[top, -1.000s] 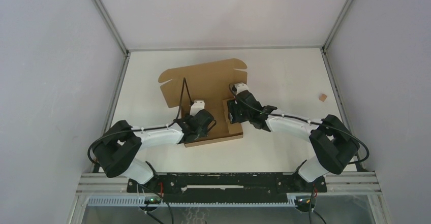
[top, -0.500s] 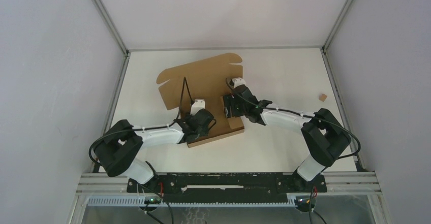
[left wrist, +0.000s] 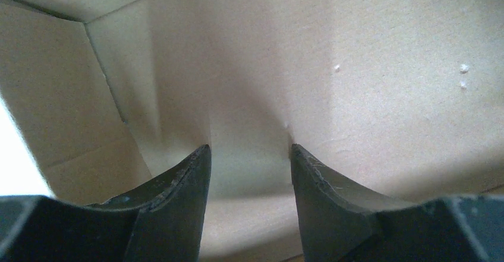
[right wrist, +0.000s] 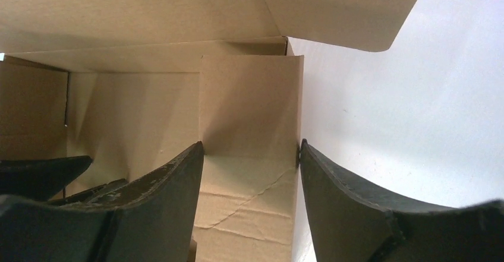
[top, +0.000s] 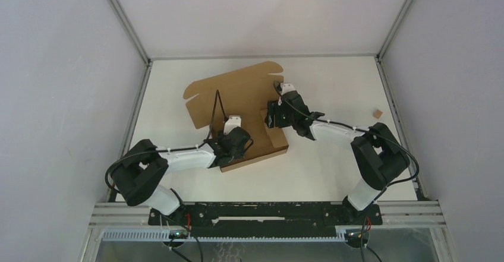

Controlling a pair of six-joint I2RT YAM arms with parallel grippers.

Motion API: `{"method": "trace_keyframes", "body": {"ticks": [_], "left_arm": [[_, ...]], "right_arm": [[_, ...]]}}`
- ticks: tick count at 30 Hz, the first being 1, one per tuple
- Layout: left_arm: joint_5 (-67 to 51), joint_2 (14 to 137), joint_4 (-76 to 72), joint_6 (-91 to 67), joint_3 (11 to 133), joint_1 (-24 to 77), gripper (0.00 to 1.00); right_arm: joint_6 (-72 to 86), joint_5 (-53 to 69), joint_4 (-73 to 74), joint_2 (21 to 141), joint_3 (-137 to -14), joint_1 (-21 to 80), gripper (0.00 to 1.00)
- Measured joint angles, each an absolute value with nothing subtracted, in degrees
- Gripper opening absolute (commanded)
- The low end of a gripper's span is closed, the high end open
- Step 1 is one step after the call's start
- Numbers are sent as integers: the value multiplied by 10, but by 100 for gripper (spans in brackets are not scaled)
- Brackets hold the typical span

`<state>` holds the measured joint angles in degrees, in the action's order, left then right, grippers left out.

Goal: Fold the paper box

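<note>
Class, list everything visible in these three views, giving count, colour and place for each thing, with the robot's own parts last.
paper box: one, brown, partly folded, mid-table
cardboard scrap: one, brown, table's right edge, apart from the box
table: one, white, under everything
enclosure walls: three, grey, left, right, rear
left arm: one, white and black, reaching to the box
right arm: one, white and black, reaching to the box
left gripper: one, black, fingers apart over the box's inside
right gripper: one, black, fingers either side of a box flap
</note>
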<state>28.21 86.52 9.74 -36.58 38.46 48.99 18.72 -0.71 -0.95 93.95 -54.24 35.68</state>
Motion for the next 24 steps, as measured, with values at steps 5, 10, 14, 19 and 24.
{"method": "trace_keyframes", "body": {"ticks": [5,10,14,19,24], "left_arm": [[281,867,94,-361,385,490,57],[281,867,93,-360,385,490,56],[280,867,92,-360,385,490,56],[282,870,86,-359,385,490,55],[283,872,82,-356,385,490,55]], "right_arm": [[187,11,-21,954,-542,349,58],[187,17,-33,967,-542,350,56],[183,11,-35,976,-545,352,56],[176,-23,-20,998,-569,364,51],[163,-74,1,1013,-590,381,43]]}}
